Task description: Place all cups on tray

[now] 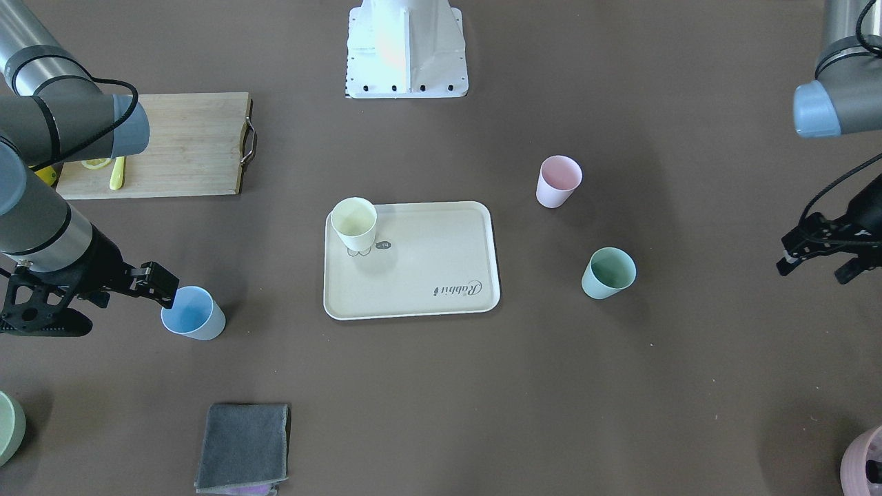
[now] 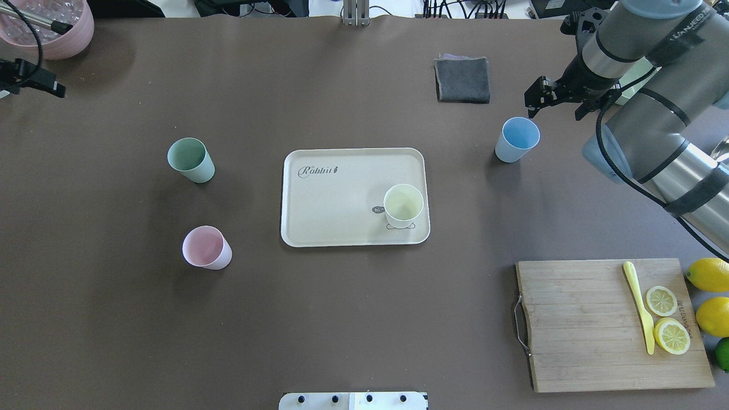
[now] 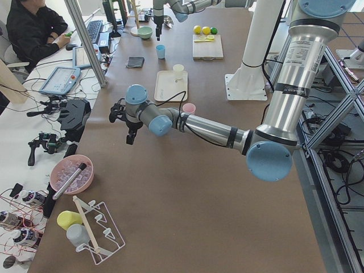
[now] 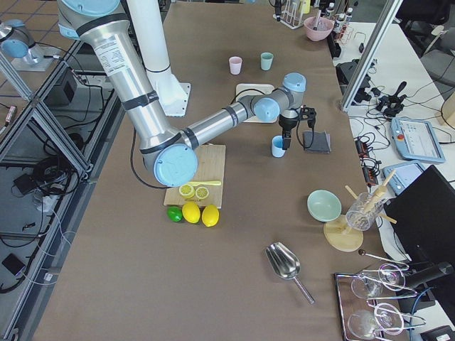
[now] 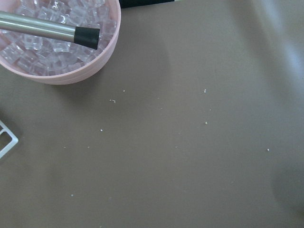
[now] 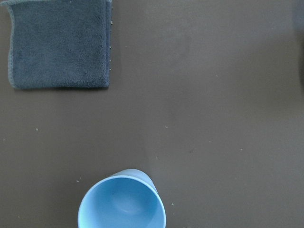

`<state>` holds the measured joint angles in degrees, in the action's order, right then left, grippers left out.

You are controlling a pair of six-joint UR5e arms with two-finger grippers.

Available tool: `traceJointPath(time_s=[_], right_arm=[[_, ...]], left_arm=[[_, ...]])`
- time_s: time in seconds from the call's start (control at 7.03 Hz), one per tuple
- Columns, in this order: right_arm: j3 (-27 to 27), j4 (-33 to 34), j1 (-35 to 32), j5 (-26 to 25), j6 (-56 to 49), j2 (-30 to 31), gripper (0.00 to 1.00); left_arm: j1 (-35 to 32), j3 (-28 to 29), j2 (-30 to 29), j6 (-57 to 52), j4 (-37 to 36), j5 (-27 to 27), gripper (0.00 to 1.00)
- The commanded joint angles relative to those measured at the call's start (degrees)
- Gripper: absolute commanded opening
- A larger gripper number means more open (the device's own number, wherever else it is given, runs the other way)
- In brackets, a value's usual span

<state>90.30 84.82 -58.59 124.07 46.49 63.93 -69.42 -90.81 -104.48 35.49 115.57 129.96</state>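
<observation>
The yellow cup stands upright on the tray, in the corner nearest the robot's right, over the cartoon drawing. The other three cups stand upright on the bare table: the blue cup off the tray's right end, the green cup and the pink cup off its left end, the pink one closer to the robot.

The right gripper hangs near the blue cup, apart from it, jaws spread and holding nothing. A folded grey cloth lies beyond. The left gripper hovers over the table's left part beside a pink bowl of ice, jaws spread and empty. A cutting board with lemon halves lies at the robot's near right.
</observation>
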Motion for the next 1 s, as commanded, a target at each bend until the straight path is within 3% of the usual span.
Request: traceJointPath(time_s=[0.0,0.28,0.57,0.85], right_arm=[[0.4,-0.35,-1.25,0.56,0.0,0.58,1.0],[0.4,-0.35,-1.43,0.47,0.09,0.58,1.0],[0.31,-0.35,-1.43,0.47,0.09,0.58,1.0],[0.31,-0.35,-1.52,0.38,0.18,0.67,1.0]], left_arm=[[6.11,-0.59,-2.04,6.52,0.27,-0.23,0.98],[9.98,-0.42,-2.66,7.67,0.35,-4.25,0.97],[13.42,0.11,-4.84,8.02,0.01,-4.45,0.97],[18.32,0.29,-5.74,9.77,0.18,-10.48,0.97]])
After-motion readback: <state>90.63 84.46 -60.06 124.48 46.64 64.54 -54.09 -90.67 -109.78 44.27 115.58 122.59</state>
